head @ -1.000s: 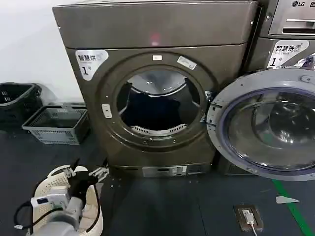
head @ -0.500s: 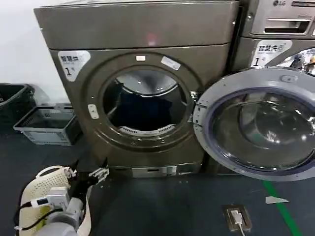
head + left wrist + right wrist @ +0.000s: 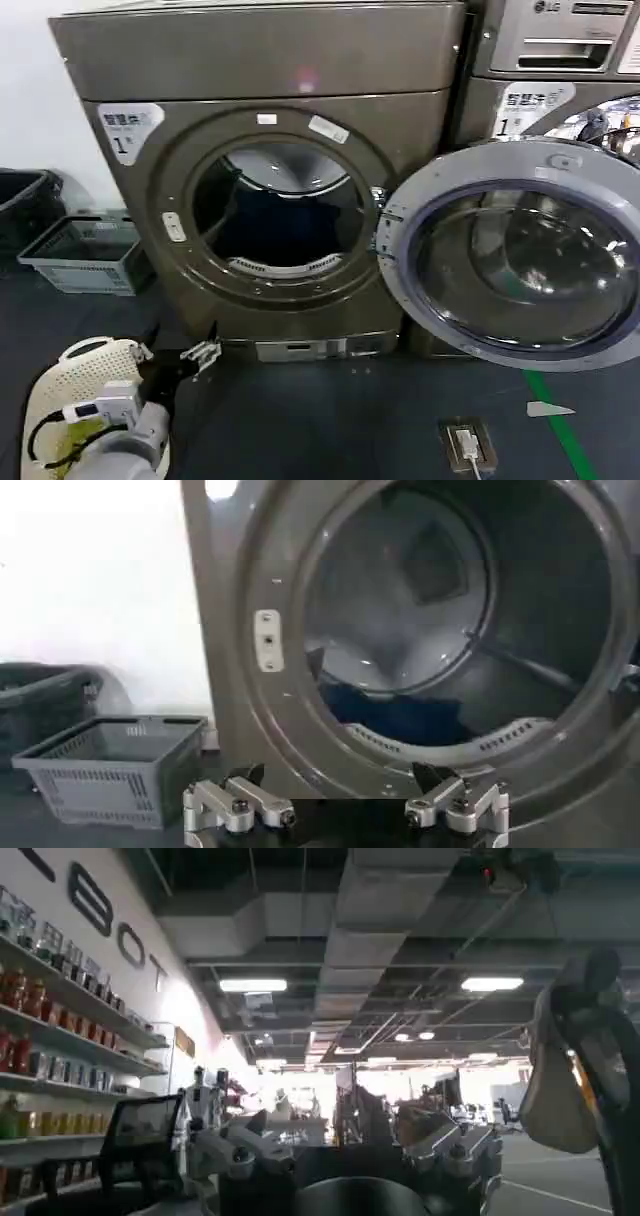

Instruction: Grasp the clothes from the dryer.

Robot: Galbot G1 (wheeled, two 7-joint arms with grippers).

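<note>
The dryer (image 3: 260,70) is the large brown-grey machine in front of me, with a white "1" tag at its upper left. Its round door (image 3: 510,265) is swung open to the right. Dark blue clothes (image 3: 280,228) lie low in the drum behind the perforated grille. My left gripper (image 3: 180,348) hangs low near the floor, in front of the dryer's lower left corner. It is open and holds nothing. In the left wrist view the left gripper (image 3: 345,780) faces the porthole, with the clothes (image 3: 400,718) beyond it. My right gripper (image 3: 345,1148) points up at the room's ceiling, open.
A white laundry basket (image 3: 80,370) sits under my left arm. A grey crate (image 3: 75,255) and a black basket (image 3: 20,205) stand by the wall at left. The LG machine (image 3: 560,60) stands behind the open door. A floor socket (image 3: 467,445) and a green line (image 3: 560,420) mark the floor at right.
The dryer, the crate and the door have slid leftwards across the head view. My left gripper stays low at the lower left, still open.
</note>
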